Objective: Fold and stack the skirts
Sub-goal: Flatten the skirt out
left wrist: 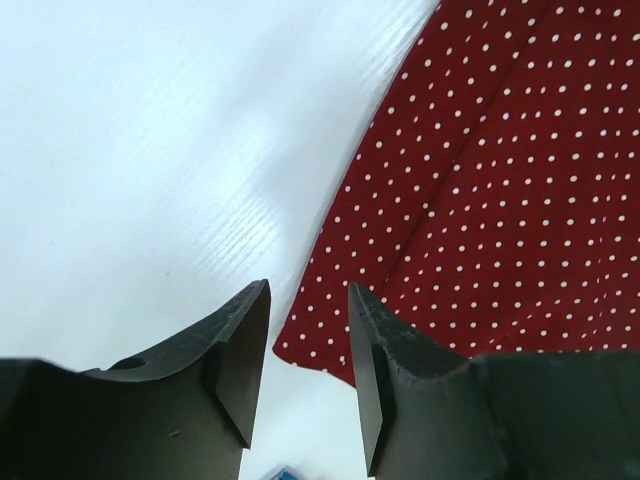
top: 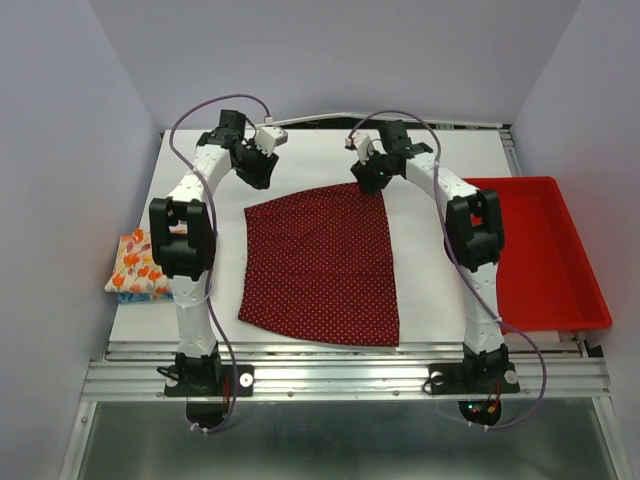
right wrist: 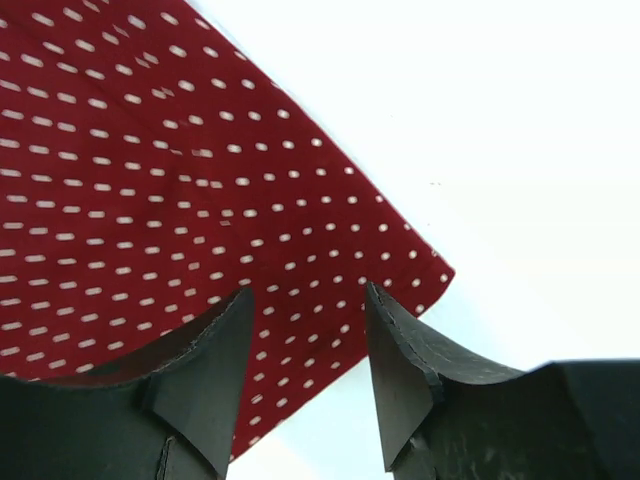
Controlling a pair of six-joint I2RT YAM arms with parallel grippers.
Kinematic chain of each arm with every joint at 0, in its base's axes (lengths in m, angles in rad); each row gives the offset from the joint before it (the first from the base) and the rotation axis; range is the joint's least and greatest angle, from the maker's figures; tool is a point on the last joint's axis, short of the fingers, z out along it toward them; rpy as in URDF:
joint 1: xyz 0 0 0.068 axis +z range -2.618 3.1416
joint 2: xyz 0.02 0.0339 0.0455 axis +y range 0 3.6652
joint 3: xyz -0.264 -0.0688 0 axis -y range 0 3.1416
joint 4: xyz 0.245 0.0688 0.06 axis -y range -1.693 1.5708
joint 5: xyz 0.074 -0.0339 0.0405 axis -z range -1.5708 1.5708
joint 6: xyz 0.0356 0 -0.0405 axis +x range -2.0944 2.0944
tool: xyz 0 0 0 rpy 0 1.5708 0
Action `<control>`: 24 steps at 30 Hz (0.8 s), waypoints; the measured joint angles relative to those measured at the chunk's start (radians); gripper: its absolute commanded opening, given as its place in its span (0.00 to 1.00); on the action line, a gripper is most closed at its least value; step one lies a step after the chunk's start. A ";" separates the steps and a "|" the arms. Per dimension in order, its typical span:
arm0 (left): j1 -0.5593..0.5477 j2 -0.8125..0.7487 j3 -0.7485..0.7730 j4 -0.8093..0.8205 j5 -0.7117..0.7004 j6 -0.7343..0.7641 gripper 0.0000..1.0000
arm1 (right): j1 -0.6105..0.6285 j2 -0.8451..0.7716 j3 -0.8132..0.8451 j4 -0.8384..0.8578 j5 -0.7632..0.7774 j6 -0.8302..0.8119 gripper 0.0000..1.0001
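A dark red skirt with tiny white dots point(top: 320, 265) lies spread flat in the middle of the white table. My left gripper point(top: 258, 172) hovers at its far left corner, jaws open and empty; the left wrist view shows that corner of the dotted skirt point(left wrist: 480, 180) just beyond the left gripper point(left wrist: 310, 300). Over the far right corner hangs my right gripper point(top: 368, 178), also open with nothing held; its wrist view has the red cloth point(right wrist: 150, 180) under the right gripper point(right wrist: 310, 300). A folded cream-white skirt with orange flowers point(top: 138, 262) rests on a blue skirt point(top: 128, 297) at the table's left edge.
A red tray point(top: 560, 300) stands at the right side of the table point(top: 440, 160). Grey walls close in the left, back and right. A metal rail point(top: 350, 375) with both arm bases runs along the near edge.
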 measured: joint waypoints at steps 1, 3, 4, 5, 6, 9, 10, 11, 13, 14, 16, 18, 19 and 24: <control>0.004 0.002 0.000 -0.004 0.000 0.000 0.49 | -0.002 0.021 0.000 0.015 0.006 -0.015 0.54; 0.012 0.009 0.000 -0.014 0.000 0.000 0.49 | -0.010 0.052 0.000 0.043 0.016 -0.043 0.55; 0.014 0.013 0.000 -0.019 0.000 0.000 0.49 | -0.015 0.065 0.000 0.057 0.022 -0.057 0.55; 0.016 0.015 0.000 -0.023 0.000 0.000 0.49 | -0.019 0.073 0.000 0.066 0.024 -0.064 0.55; 0.017 0.016 -0.001 -0.024 0.001 0.000 0.49 | -0.025 0.082 0.000 0.082 0.029 -0.076 0.55; 0.019 0.017 -0.001 -0.024 0.003 0.000 0.49 | -0.038 0.096 0.000 0.119 0.035 -0.092 0.55; 0.019 0.017 -0.002 -0.024 0.003 0.000 0.49 | -0.042 0.097 0.000 0.130 0.035 -0.096 0.55; 0.021 0.017 -0.002 -0.025 0.003 0.000 0.49 | -0.044 0.098 0.000 0.138 0.034 -0.099 0.55; 0.023 0.017 -0.003 -0.025 0.005 0.000 0.49 | -0.050 0.097 0.000 0.152 0.031 -0.105 0.55; 0.023 0.017 -0.003 -0.025 0.005 0.000 0.49 | -0.055 0.097 0.000 0.160 0.023 -0.109 0.55; 0.023 0.017 -0.003 -0.026 0.006 0.000 0.49 | -0.056 0.097 0.000 0.170 0.011 -0.119 0.55; 0.023 0.017 -0.003 -0.027 0.009 0.000 0.49 | -0.058 0.097 0.000 0.183 0.002 -0.126 0.55; 0.023 0.017 -0.003 -0.027 0.010 0.000 0.49 | -0.061 0.097 0.000 0.192 -0.009 -0.132 0.55; 0.030 0.018 -0.003 -0.036 0.010 0.000 0.52 | -0.062 0.114 0.002 0.206 -0.059 -0.173 0.52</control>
